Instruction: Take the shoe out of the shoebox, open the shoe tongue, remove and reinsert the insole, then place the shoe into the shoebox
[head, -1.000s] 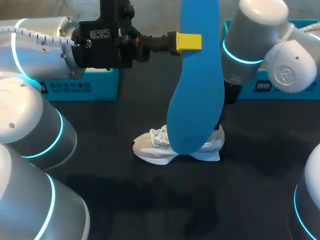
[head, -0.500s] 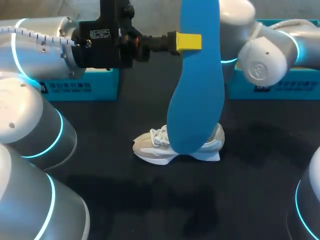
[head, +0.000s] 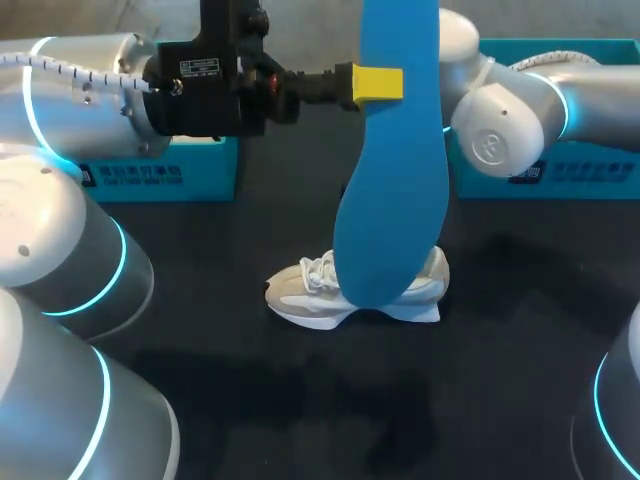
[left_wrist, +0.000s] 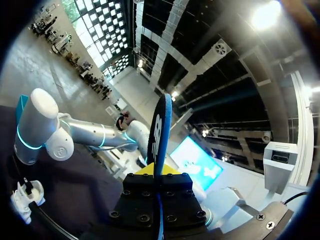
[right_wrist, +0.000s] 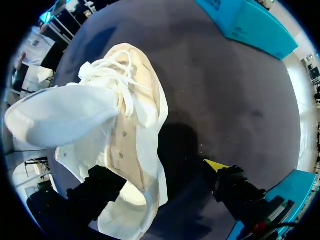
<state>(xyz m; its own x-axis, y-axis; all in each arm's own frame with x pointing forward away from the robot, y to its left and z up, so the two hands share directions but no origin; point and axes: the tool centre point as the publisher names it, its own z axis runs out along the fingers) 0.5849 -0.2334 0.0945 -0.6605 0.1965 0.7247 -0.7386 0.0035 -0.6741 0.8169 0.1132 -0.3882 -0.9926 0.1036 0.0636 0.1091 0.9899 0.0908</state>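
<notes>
— Left gripper (head: 386, 84): what does it carry?
— Its fingers are closed flat on the blue insole (head: 392, 200) near the narrow end. The insole is held roughly level, high above the shoe (head: 300, 292).
— And the shoe?
— It lies on the tabletop (head: 500, 380), laces loose and mouth exposed. The right gripper (right_wrist: 160, 172) stands over its heel, fingers spread wide and gripping nothing; whether one finger touches the heel cannot be told.
— How is reinsertion best done?
— In my judgement, steady the heel with the right gripper, feed the broad end in under the tongue along the shoe's length, then press the rear end flat.
— Obstacles?
— Laces or tongue may fold into the mouth. The right arm (head: 495, 140) crowds the space behind the shoe. One teal box (head: 160, 175) and a second teal box (head: 580, 170) sit well behind the shoe, one to either side.
</notes>
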